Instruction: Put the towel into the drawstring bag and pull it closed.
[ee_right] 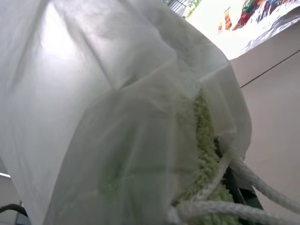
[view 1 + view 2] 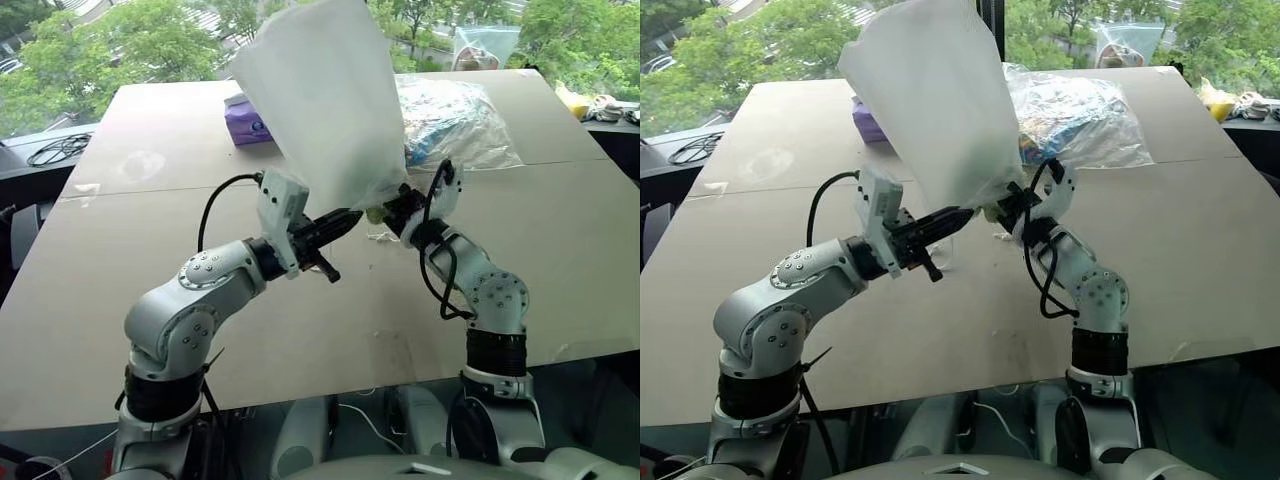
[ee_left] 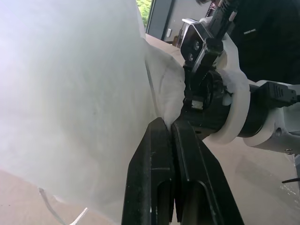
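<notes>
Your left gripper (image 2: 352, 215) is clamped shut on the drawstring bag (image 2: 325, 100) by its mouth; your right gripper (image 2: 392, 213), nearly closed, meets it there holding the towel (image 1: 206, 140) half inside. Both are light and limp, so grip the cords (image 1: 255, 180), not the slippery fabric. Behind sit a purple tissue pack (image 2: 245, 122) and clear plastic bag (image 2: 450, 120), well apart on the table (image 2: 130, 260).

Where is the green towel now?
The towel sits at the mouth of the drawstring bag, held up over the table centre between both arms, beside the white cords.
</notes>
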Robot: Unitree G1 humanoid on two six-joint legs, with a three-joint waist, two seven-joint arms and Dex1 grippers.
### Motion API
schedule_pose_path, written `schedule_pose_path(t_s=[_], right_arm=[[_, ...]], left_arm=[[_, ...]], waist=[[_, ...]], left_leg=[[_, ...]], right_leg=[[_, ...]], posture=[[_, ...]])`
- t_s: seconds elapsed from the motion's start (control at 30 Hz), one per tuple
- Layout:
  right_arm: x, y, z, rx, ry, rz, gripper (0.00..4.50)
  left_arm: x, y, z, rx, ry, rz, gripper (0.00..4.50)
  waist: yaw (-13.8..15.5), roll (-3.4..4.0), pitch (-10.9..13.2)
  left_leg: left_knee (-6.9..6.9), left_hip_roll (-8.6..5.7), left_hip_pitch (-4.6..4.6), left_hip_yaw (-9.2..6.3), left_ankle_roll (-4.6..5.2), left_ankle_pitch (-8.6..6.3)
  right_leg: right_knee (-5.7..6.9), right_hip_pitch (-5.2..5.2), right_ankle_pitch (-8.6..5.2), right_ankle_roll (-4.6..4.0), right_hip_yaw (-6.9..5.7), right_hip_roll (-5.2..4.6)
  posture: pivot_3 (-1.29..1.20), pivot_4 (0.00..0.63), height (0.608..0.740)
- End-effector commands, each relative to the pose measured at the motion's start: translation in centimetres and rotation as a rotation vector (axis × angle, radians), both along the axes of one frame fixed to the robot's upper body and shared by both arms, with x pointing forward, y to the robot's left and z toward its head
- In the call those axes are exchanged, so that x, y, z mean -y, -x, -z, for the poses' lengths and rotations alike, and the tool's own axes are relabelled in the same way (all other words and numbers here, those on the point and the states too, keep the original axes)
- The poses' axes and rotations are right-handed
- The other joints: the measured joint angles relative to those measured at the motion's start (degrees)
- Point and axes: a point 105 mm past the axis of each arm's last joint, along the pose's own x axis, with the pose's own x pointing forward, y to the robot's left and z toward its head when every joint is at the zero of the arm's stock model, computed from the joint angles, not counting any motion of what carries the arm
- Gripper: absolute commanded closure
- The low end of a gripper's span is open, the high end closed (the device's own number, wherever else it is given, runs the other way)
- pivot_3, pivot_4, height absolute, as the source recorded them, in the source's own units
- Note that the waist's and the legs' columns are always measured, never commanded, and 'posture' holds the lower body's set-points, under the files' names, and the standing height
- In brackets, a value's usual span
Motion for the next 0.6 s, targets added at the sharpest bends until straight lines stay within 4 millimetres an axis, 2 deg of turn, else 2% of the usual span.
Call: schedule_pose_path(t_s=[0.03, 0.2, 0.33, 0.37, 0.4, 0.5, 0.53, 0.6], right_arm=[[-3.5, 1.6, -4.2, -0.006, -0.281, -0.133, 4.18], [-4.5, 1.7, -4.6, -0.111, -0.375, -0.186, 4.18], [-5.0, 1.6, -4.8, -0.102, -0.327, -0.183, 4.18], [-5.0, 1.6, -4.7, -0.100, -0.313, -0.177, 3.14], [-4.9, 1.5, -4.6, -0.102, -0.301, -0.169, 2.86], [-4.5, 1.2, -3.7, -0.110, -0.236, -0.137, 1.41], [-4.2, 1.2, -3.4, -0.109, -0.205, -0.126, 0.81], [-3.8, 1.1, -2.7, -0.110, -0.149, -0.117, 0.06]], left_arm=[[1.0, 0.3, -0.9, 0.042, 0.017, 0.021, 4.50], [1.9, -0.4, -1.2, 0.042, 0.056, 0.005, 4.50], [3.0, -0.5, -1.1, 0.034, 0.077, 0.022, 4.50], [3.1, -0.5, -1.2, 0.033, 0.084, 0.023, 4.50], [3.2, -0.6, -1.2, 0.033, 0.092, 0.022, 4.50], [3.0, -0.6, -1.6, 0.035, 0.115, 0.017, 4.50], [2.8, -0.6, -1.6, 0.035, 0.119, 0.011, 4.50], [2.2, -0.9, -1.7, 0.037, 0.118, -0.008, 4.50]], waist=[[0.0, 0.00, 0.0], [0.0, 0.00, 0.0], [0.0, 0.00, 0.0], [0.0, 0.00, 0.0], [0.0, 0.00, 0.0], [0.0, 0.00, 0.0], [0.0, 0.00, 0.0], [0.0, 0.00, 0.0]], left_leg=[[0.00, 0.00, 0.00, 0.00, 0.00, 0.00], [0.03, 0.00, 0.00, 0.05, 0.01, 0.00], [0.03, -0.01, -0.01, 0.08, 0.01, 0.00], [0.02, 0.00, -0.01, 0.09, 0.01, 0.00], [0.02, 0.00, -0.02, 0.10, 0.01, 0.00], [0.02, 0.00, -0.01, 0.12, 0.01, 0.00], [0.02, 0.00, -0.01, 0.12, 0.01, 0.00], [0.02, 0.00, -0.01, 0.13, 0.02, 0.00]], right_leg=[[0.00, 0.00, 0.00, 0.00, 0.01, 0.00], [0.00, 0.00, 0.00, 0.02, 0.05, 0.02], [0.00, 0.00, 0.00, 0.03, 0.08, 0.08], [0.00, 0.00, 0.00, 0.03, 0.09, 0.14], [0.00, 0.00, 0.00, 0.03, 0.09, 0.14], [0.00, -0.01, 0.00, 0.04, 0.11, 0.14], [0.00, -0.01, 0.00, 0.04, 0.11, 0.14], [0.00, -0.01, 0.00, 0.03, 0.13, 0.13]], posture=[[0.00, 0.150, 0.740], [0.00, 0.150, 0.740], [0.00, 0.150, 0.740], [0.00, 0.150, 0.740], [0.00, 0.150, 0.740], [0.00, 0.150, 0.740], [0.00, 0.150, 0.740], [0.00, 0.150, 0.740]])
